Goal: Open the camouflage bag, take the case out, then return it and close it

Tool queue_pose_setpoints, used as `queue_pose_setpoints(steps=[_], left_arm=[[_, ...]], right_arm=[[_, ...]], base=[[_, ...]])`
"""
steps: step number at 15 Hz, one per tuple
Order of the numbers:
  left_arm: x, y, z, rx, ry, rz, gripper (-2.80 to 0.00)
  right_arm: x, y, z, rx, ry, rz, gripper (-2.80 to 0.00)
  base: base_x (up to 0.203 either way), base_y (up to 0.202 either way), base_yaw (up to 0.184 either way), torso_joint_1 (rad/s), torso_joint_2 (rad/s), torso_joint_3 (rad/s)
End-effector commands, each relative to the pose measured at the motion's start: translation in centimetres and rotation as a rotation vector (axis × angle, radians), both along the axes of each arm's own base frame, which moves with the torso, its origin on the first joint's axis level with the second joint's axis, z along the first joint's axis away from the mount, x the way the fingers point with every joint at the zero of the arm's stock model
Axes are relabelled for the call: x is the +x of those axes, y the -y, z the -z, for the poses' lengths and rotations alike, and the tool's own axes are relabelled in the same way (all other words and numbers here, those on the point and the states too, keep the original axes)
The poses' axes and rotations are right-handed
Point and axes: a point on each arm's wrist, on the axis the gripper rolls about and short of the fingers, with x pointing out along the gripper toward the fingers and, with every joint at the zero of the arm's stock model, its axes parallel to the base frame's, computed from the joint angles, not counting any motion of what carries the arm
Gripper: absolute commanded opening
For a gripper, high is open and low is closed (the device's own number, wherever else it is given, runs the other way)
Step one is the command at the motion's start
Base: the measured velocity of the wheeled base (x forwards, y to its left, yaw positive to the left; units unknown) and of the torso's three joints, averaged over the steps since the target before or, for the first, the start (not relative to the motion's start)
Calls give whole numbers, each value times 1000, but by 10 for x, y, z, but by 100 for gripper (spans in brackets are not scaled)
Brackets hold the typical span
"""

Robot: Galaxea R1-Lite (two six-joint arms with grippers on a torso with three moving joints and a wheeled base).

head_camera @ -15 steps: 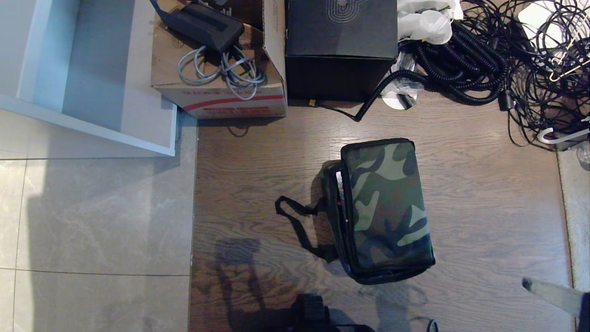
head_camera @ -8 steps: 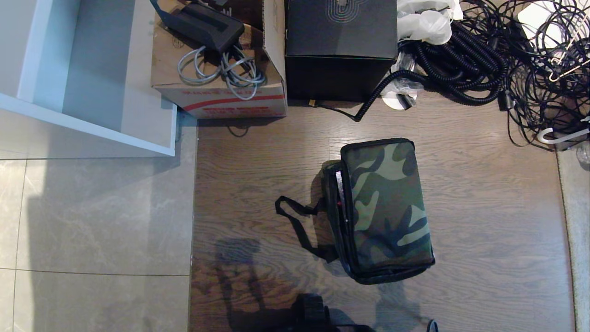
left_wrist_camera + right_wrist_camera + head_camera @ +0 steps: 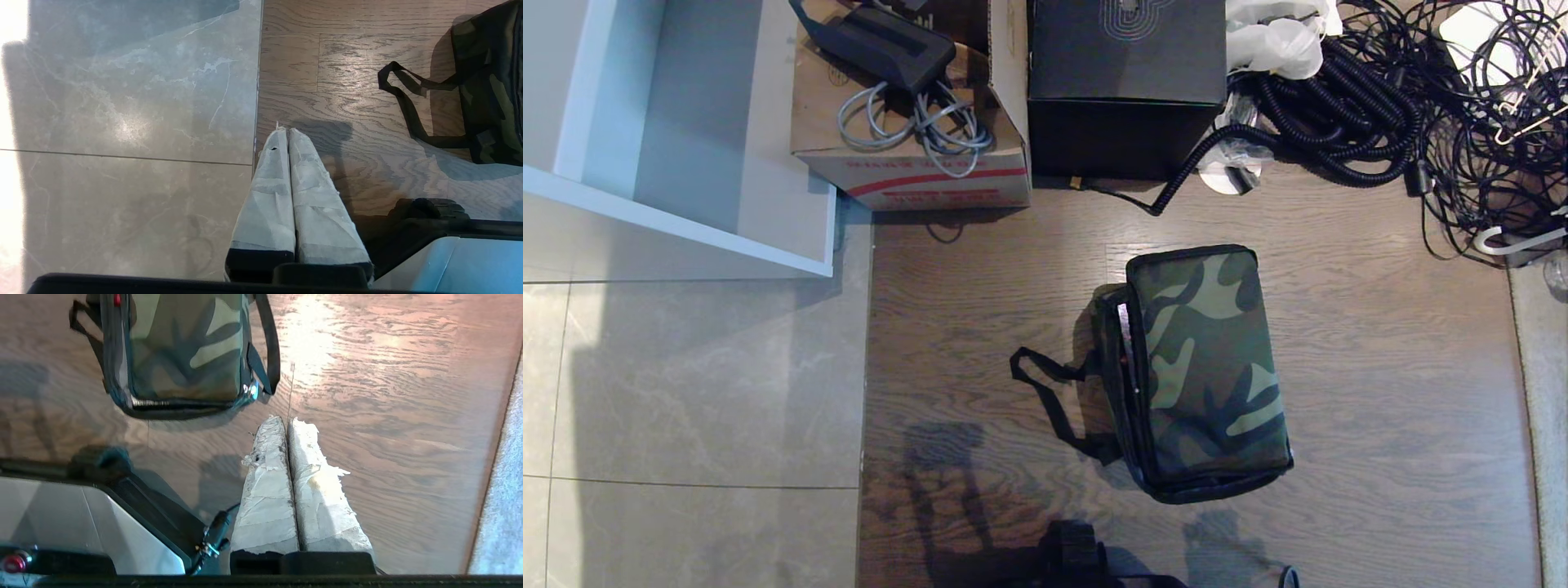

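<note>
The camouflage bag [image 3: 1205,371] sits on the wood-grain floor [image 3: 1380,367] with its lid down, a thin sliver of red showing along the seam on the side where its black strap [image 3: 1054,400] loops out onto the boards. The case is not visible.

Neither arm appears in the head view. The right gripper [image 3: 287,419] hangs over bare floor, its two tape-wrapped fingers [image 3: 269,477] pressed together and clasping nothing. The bag lies ahead of its fingertips and off to one side, near but apart from them, with a metal buckle [image 3: 250,391] glinting at the bag's closest corner.

The left gripper [image 3: 286,130] is likewise clenched and empty, fingertips poised above the line where grey marble tile [image 3: 130,122] meets the wood. The bag's strap and a dark edge of the bag lie well beyond it, off to the side over the wood.

Far past both grippers, beyond the bag, stand a cardboard box [image 3: 915,155] carrying grey cables, a black cube box [image 3: 1125,90] and a heap of black coiled cords [image 3: 1347,114].
</note>
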Motion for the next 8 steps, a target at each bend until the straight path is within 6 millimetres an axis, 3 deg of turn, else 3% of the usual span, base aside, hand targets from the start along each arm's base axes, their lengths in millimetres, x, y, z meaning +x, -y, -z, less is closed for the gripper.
queue_pose_setpoints(steps=[1, 4, 8], left_arm=[[0, 0, 0, 0, 1, -1, -280], [0, 0, 0, 0, 1, -1, -280], [0, 0, 0, 0, 1, -1, -280]], right_arm=[[-4, 0, 1, 18, 62, 8, -280], [-8, 1, 6, 47, 170, 45, -280], [-8, 1, 7, 105, 171, 56, -280]], base=[[0, 0, 0, 0, 0, 0], [0, 0, 0, 0, 0, 0], [0, 0, 0, 0, 0, 0]])
